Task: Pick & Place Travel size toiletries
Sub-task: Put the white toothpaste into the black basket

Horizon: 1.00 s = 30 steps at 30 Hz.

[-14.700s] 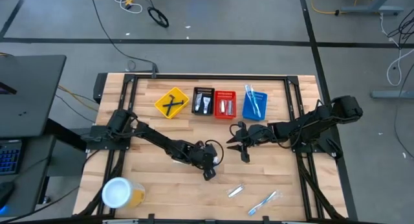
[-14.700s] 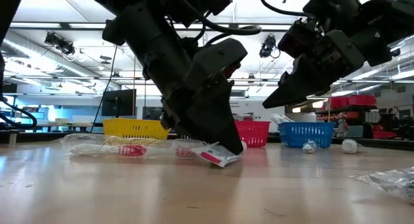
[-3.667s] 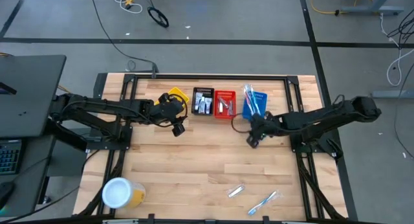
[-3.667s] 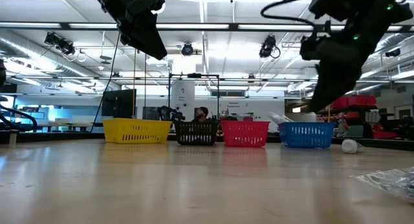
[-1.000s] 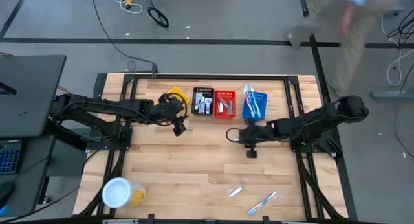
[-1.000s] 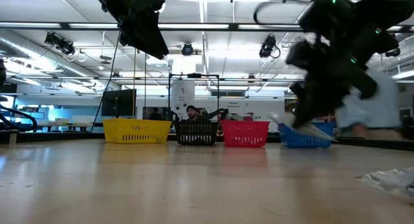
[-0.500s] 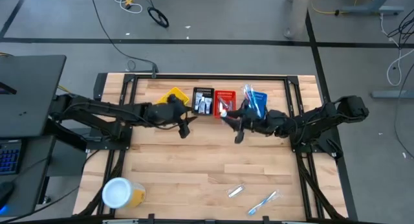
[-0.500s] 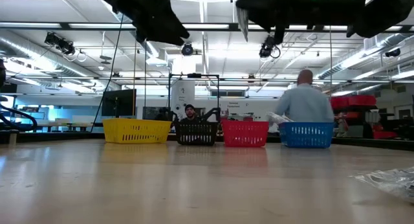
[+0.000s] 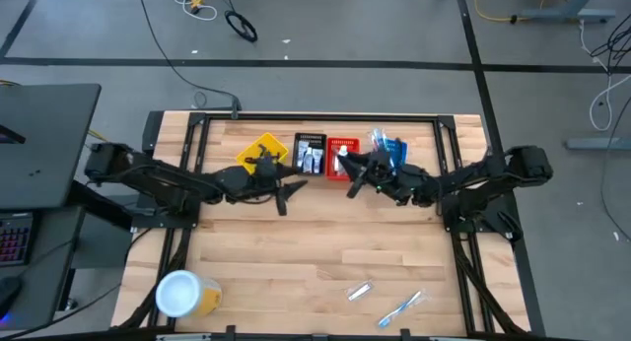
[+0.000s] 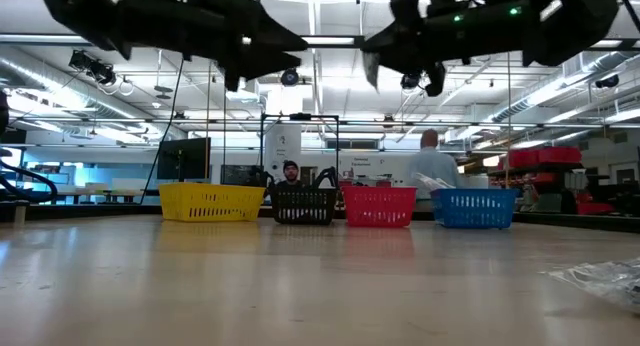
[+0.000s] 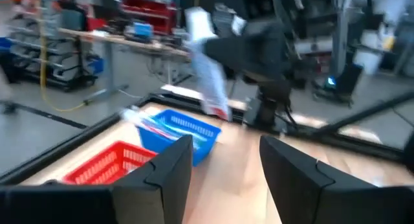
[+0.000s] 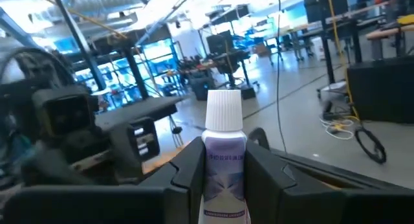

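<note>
My right gripper [image 9: 350, 173] hovers just in front of the red basket [image 9: 342, 156] and is shut on a small white tube [image 12: 224, 160] with a ribbed cap and a purple label. My left gripper [image 9: 293, 188] hangs open in the air near the black basket [image 9: 310, 156], nothing between its fingers [image 11: 169, 175]. It faces the right gripper and the tube [image 11: 208, 72]. A silvery packet [image 9: 358, 291] and a blue-white toothbrush [image 9: 400, 307] lie flat near the table's front edge. My right gripper pinches the tube's body [image 12: 224, 175] just below the cap between its two fingers [image 12: 189, 172]. The fingers reach in about level from the table's right side. The tube stands nearly upright, cap up, its lower end below the fingers, lifted clear of the table.
Four small baskets stand in a row along the far edge: yellow [image 9: 261, 156], black, red and blue [image 9: 387, 156], the blue one holding toothbrushes. A large white-lidded yellow jar [image 9: 182, 294] stands at the front left. Bare wood lies in the table's middle. A person stands beyond the far edge.
My right gripper has risen from the table with the tube, gone toward the far edge and the red basket, and tipped from pointing down to about level. My left gripper has risen, tipped to level and shifted toward the right gripper.
</note>
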Each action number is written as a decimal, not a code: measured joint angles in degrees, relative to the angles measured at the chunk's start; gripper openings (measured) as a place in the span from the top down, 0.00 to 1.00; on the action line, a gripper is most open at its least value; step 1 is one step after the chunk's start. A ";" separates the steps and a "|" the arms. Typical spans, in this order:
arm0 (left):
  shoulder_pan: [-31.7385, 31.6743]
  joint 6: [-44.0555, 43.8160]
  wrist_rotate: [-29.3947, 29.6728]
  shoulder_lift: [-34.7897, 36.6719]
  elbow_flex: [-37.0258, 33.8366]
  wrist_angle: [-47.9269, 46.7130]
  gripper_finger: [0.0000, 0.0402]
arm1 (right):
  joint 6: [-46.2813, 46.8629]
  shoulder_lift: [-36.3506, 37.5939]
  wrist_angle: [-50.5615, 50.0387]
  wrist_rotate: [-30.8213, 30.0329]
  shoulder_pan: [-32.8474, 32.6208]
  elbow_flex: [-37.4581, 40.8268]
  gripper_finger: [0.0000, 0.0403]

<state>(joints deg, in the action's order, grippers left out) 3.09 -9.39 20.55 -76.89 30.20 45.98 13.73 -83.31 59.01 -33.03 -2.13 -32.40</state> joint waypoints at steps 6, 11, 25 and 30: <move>0.03 4.40 0.87 -12.12 6.86 -0.26 0.53 | -6.00 -8.26 -0.05 -0.12 0.01 -7.04 0.77; -0.04 3.81 7.93 -17.62 10.43 -0.55 0.53 | -9.04 -11.44 -0.31 -4.84 -0.25 -9.48 0.77; -1.69 1.01 7.70 -17.94 11.63 1.98 0.53 | -7.17 -11.51 0.34 1.16 -0.31 -9.21 0.77; -2.51 0.95 6.78 -17.94 12.29 1.46 0.53 | -6.12 -11.49 0.43 3.21 -0.29 -9.21 0.77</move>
<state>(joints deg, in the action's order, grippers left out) 0.59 -8.45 27.33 -94.83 42.49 47.45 7.61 -94.80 59.44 -29.82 -2.42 -41.60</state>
